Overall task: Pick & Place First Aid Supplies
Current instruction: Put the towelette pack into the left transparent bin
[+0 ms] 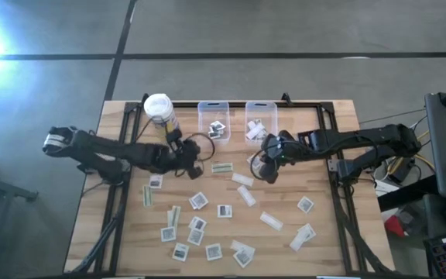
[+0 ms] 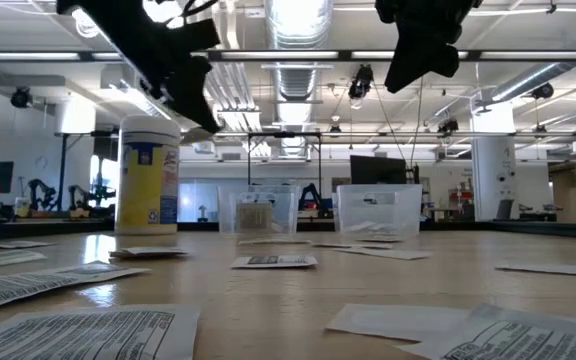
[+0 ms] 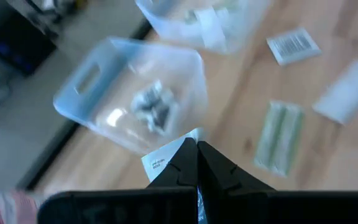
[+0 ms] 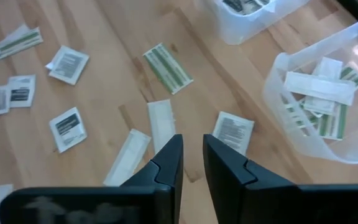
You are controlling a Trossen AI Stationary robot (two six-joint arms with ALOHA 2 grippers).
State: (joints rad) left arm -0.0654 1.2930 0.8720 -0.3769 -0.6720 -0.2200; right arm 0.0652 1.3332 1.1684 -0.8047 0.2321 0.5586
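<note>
Two clear bins (image 1: 214,122) sit side by side at the table's far edge, next to a yellow canister (image 1: 159,113) with a white lid. The left gripper (image 1: 194,165) hangs just in front of the left bin (image 3: 132,93), fingers pinched tight on a white packet (image 3: 166,157) with print on it; that bin holds a few square packets. The right gripper (image 1: 271,172) hangs in front of the right bin (image 4: 319,99), jaws a narrow gap apart, nothing between them; that bin holds strips. Many packets (image 1: 198,200) and strips (image 1: 246,195) lie scattered over the wooden table (image 1: 327,240), including a greenish strip (image 1: 222,167) between the two grippers.
</note>
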